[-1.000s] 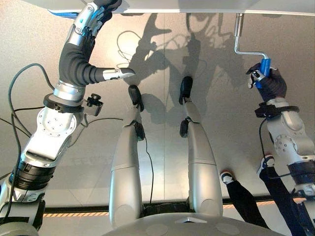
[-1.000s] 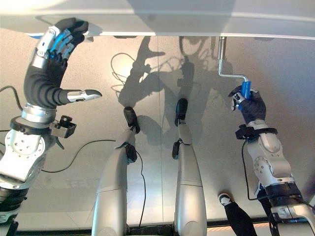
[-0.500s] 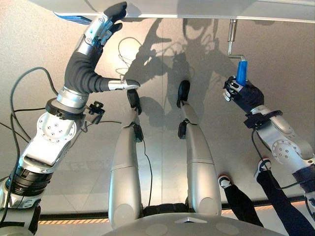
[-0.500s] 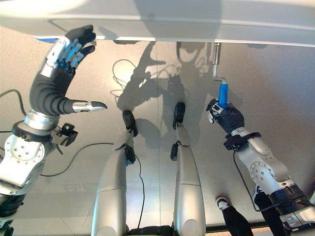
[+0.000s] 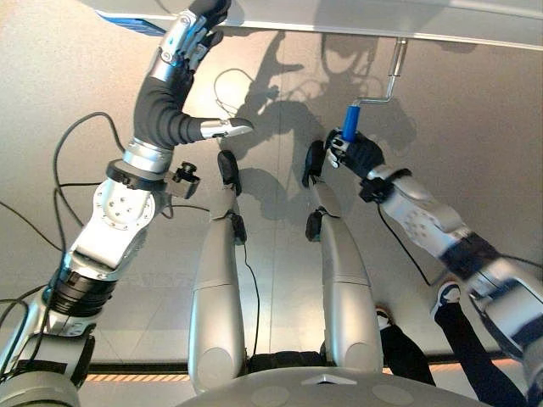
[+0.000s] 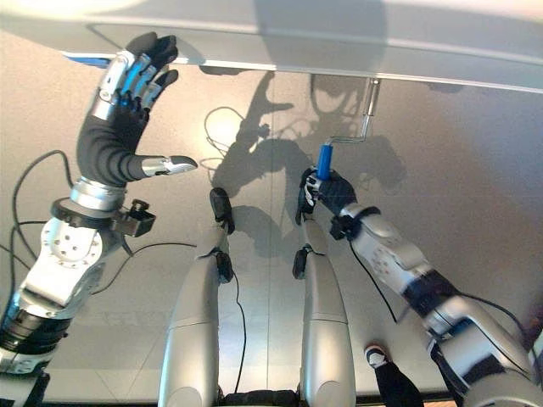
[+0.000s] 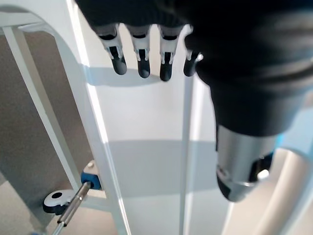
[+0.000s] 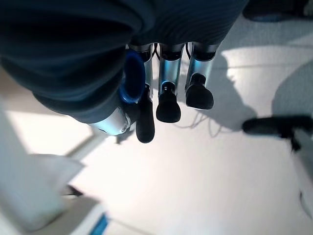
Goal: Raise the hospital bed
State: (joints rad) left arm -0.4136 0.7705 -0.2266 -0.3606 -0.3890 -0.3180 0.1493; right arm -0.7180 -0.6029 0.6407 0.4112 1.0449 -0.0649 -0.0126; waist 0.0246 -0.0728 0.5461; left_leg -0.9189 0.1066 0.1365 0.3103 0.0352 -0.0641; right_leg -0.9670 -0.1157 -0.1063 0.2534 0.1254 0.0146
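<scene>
The hospital bed's white footboard edge runs along the far side. A silver crank hangs from it, ending in a blue handle. My right hand is curled round that blue handle, low and toward the middle. My left hand is raised with straight fingers in the air near the white bed frame at the far left, thumb stuck out to the side.
A person's dark trouser legs and a shoe stand at the near right. The bare beige floor lies under the bed's edge. A blue part of the bed sits beside my left hand.
My right hand has swung the blue crank handle leftward and down, from the right side toward the middle. The left hand stays in the air near the bed frame. The camera has shifted slightly.
</scene>
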